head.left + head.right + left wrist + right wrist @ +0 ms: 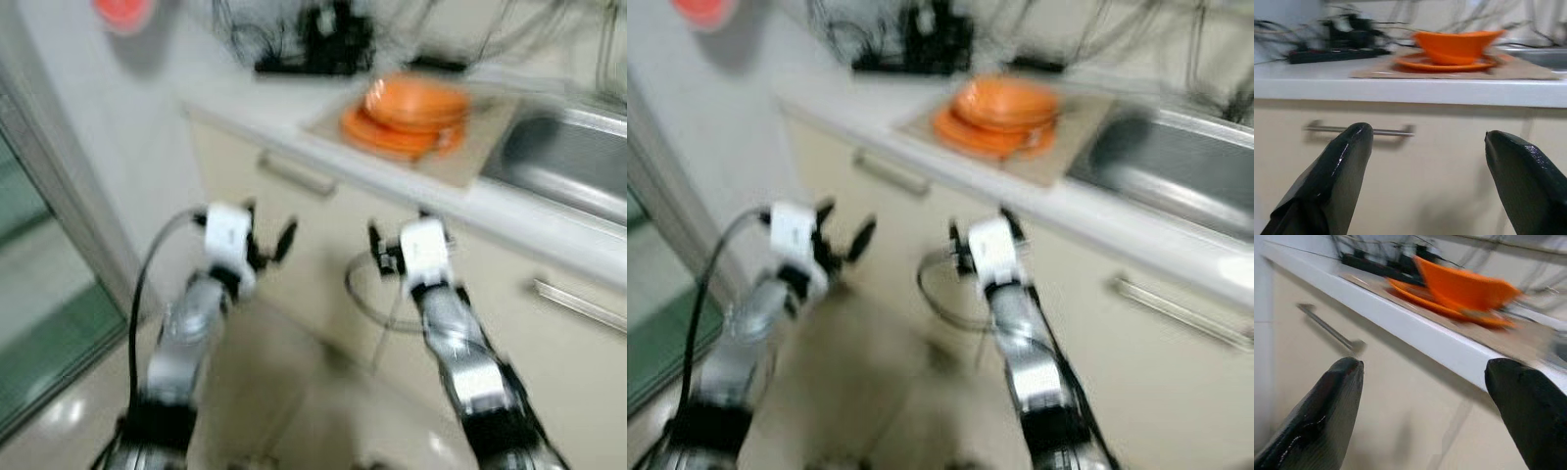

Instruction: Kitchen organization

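The left claw point(267, 240) is held up in front of the cabinet, its two black fingers point(1347, 161) spread wide and empty. The right claw point(397, 235) hangs level with it, also spread with nothing between its fingers point(1327, 411). Both sit below the edge of the white bench point(294, 122), well short of anything on it.

On a tan mat point(470, 147) on the bench, just beside the steel sink point(578, 157), lies a stack of orange dishes: an orange bowl point(1459, 45) sitting in a flat orange plate point(1442, 63). They look smooth, rigid and glossy, likely plastic or glazed ware, so fairly light but slippery. A pinch across the bowl's flared rim seems the surest hold; the plate's low edge would give less to grip.

Below the bench runs a cream drawer front with a slim metal bar handle point(1359, 130). Behind the dishes, a blurred tangle of black cables point(313, 44).
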Controlling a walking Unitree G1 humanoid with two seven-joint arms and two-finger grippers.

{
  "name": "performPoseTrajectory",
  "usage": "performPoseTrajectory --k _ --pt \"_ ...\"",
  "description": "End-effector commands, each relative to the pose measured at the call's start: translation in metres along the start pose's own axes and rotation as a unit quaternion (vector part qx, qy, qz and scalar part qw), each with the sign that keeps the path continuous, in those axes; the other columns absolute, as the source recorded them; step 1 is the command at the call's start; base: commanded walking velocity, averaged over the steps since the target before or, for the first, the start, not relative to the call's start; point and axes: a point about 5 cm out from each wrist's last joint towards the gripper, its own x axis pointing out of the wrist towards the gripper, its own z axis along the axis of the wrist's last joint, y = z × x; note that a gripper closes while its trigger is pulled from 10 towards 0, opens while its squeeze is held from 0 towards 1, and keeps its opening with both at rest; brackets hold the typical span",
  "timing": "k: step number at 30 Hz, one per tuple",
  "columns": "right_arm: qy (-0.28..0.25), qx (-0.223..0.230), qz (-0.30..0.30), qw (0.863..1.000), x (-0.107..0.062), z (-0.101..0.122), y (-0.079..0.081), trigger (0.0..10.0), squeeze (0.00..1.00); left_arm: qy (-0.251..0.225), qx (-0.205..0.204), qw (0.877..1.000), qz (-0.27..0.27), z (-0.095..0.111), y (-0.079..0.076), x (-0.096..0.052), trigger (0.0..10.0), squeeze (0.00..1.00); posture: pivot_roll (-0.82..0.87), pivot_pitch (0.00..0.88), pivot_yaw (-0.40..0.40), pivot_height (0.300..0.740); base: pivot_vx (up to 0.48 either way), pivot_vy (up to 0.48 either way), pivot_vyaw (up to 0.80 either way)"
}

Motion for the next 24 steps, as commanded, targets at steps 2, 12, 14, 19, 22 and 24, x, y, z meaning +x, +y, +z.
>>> performPoseTrajectory --k 2,12,14,19,22,24 --pt "0.007 0.000 -0.009 1.000 0.0003 -0.0014 -0.0062 10.0 0.00 -0.004 0.002 1.000 -0.008 0.0020 -0.0044 0.0031 10.0 0.00 -0.03 0.000 -0.004 0.715 0.000 0.000 -0.64" --pt "0.008 0.001 -0.014 1.000 0.0013 -0.0016 -0.0083 10.0 0.00 -0.001 0.013 1.000 -0.002 0.0018 -0.0012 0.0046 10.0 0.00 -0.04 0.000 -0.005 0.715 0.000 0.000 -0.63" --pt "0.004 -0.002 -0.009 1.000 0.0016 -0.0008 -0.0065 10.0 0.00 0.004 0.019 1.000 0.001 0.0006 -0.0006 0.0055 10.0 0.00 -0.04 0.000 -0.005 0.711 0.000 0.000 -0.52" --pt "0.006 -0.010 -0.003 1.000 0.0014 -0.0016 -0.0039 10.0 0.00 0.013 0.020 1.000 0.007 -0.0020 0.0003 0.0064 10.0 0.00 -0.04 0.000 -0.004 0.707 0.000 0.000 -0.09" --pt "0.004 -0.010 -0.006 1.000 0.0015 -0.0010 -0.0053 10.0 0.00 0.006 0.010 1.000 0.013 0.0003 0.0019 0.0071 10.0 0.00 -0.04 0.000 -0.004 0.707 0.000 0.000 0.00" --pt "-0.009 -0.018 -0.014 1.000 0.0015 0.0017 -0.0076 10.0 0.00 0.000 0.014 1.000 0.017 0.0021 0.0030 0.0072 10.0 0.00 -0.04 0.000 -0.003 0.707 0.000 0.000 0.00"
